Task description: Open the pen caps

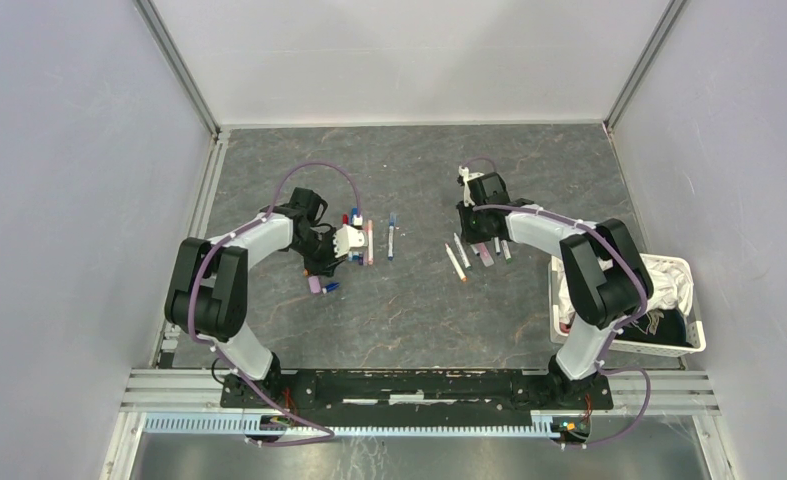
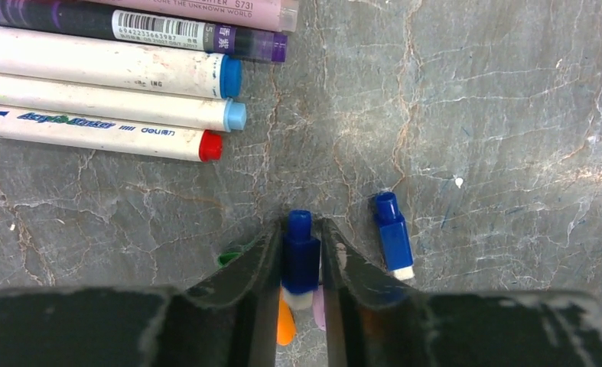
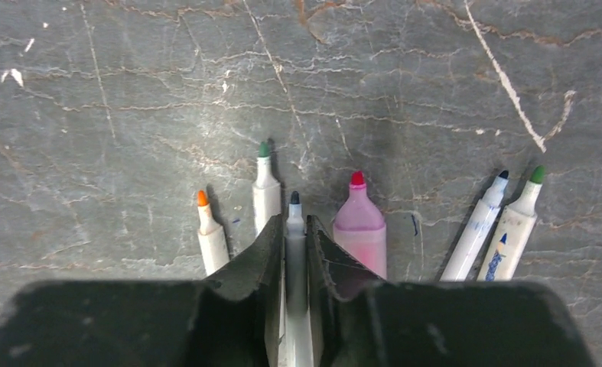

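My left gripper [image 2: 301,229] is shut on a dark blue pen cap [image 2: 301,256], held just above the grey table. A second blue cap [image 2: 393,233] lies to its right. Orange [image 2: 284,325], lilac [image 2: 318,306] and green [image 2: 229,256] caps show partly under the fingers. Several capped pens [image 2: 129,65] lie at the upper left. My right gripper [image 3: 294,229] is shut on a white pen with a bare dark tip [image 3: 294,200]. Uncapped pens lie below it: orange tip [image 3: 209,233], green tip [image 3: 265,191], a thick pink marker [image 3: 359,225] and two more [image 3: 477,225]. In the top view the grippers are at left [image 1: 321,265] and right [image 1: 472,212].
A white basket [image 1: 669,268] holding cloth stands at the right edge beside the right arm. A single capped pen [image 1: 392,235] lies between the two groups. Grey walls and metal rails enclose the table on the left, back and right.
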